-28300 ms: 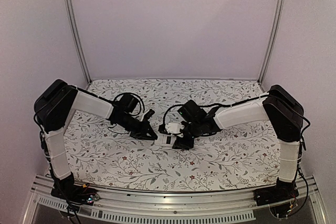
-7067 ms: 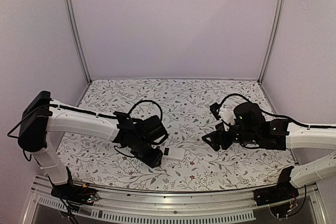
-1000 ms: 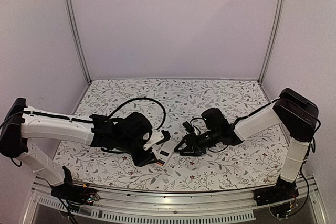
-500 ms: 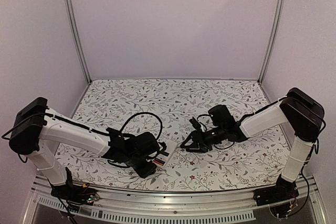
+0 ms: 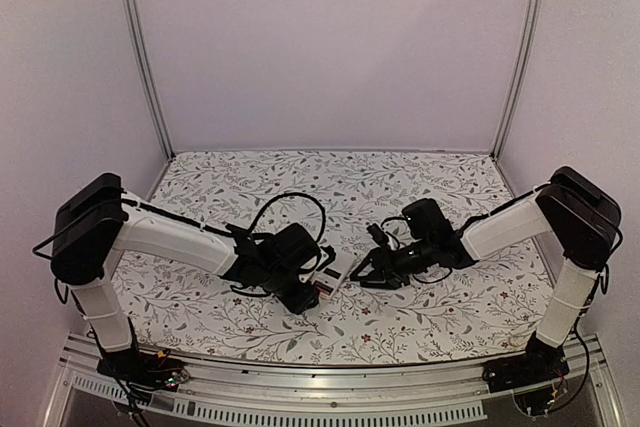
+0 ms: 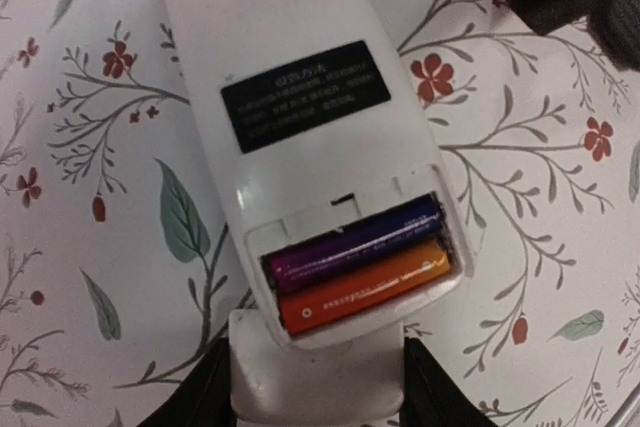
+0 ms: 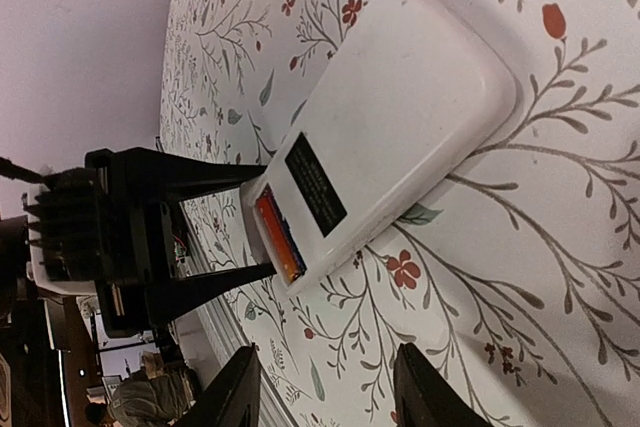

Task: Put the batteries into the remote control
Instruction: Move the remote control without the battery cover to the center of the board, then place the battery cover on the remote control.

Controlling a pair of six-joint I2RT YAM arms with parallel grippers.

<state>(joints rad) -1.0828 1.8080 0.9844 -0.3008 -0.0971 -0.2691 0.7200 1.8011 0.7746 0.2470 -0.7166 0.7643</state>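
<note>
The white remote control [image 6: 300, 97] lies back-up on the floral table. Its open recess holds both batteries side by side, the dark one [image 6: 355, 244] above the orange one [image 6: 365, 287]. My left gripper [image 6: 314, 372] is shut on the thin white cover piece [image 6: 315, 382], which butts against the remote's battery end. From above, the left gripper [image 5: 316, 293] is at the remote's [image 5: 339, 269] near-left end. My right gripper [image 7: 325, 397] is open and empty, just right of the remote [image 7: 400, 127] in the top view [image 5: 363, 278].
The floral cloth [image 5: 430, 197] covers the whole table. A metal rail [image 5: 330, 387] runs along the near edge. Both arms' cables loop above the wrists.
My left gripper has moved right and away from the near edge with the cover, and the remote has shifted the same way. The right gripper has drawn back slightly to the right.
</note>
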